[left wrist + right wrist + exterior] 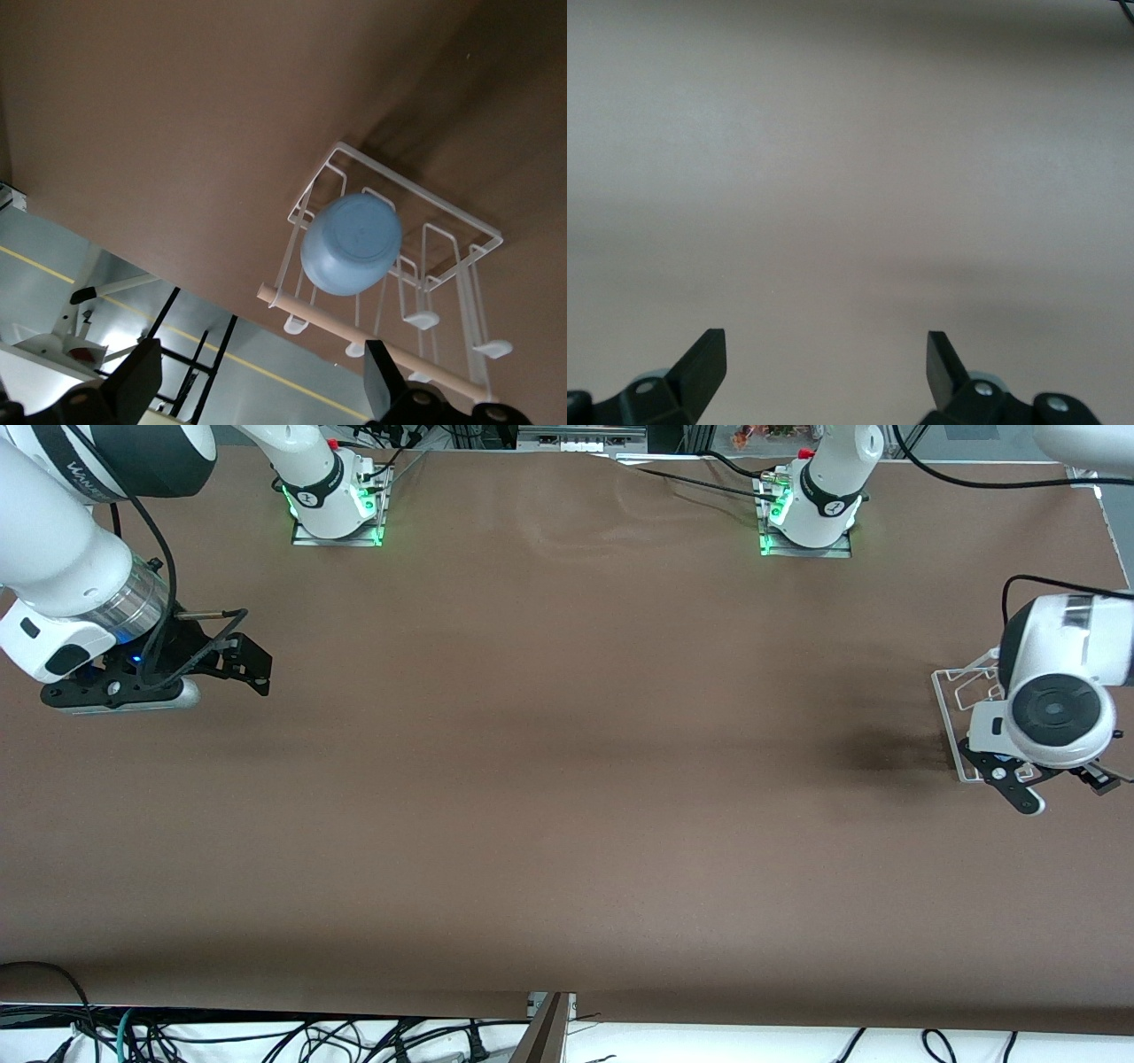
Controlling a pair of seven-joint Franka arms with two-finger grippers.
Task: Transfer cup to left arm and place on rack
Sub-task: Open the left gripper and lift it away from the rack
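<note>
The light blue cup sits base-up on the white wire rack, against its wooden dowel. My left gripper is open and empty, clear of the cup and raised over the rack. In the front view the left gripper and its wrist hang over the rack at the left arm's end of the table and hide the cup. My right gripper is open and empty, high over bare table at the right arm's end; its wrist view shows only its own gripper and table.
The brown table stretches between the two arms. The arm bases stand along the table's edge farthest from the front camera. Cables lie under the table edge nearest that camera.
</note>
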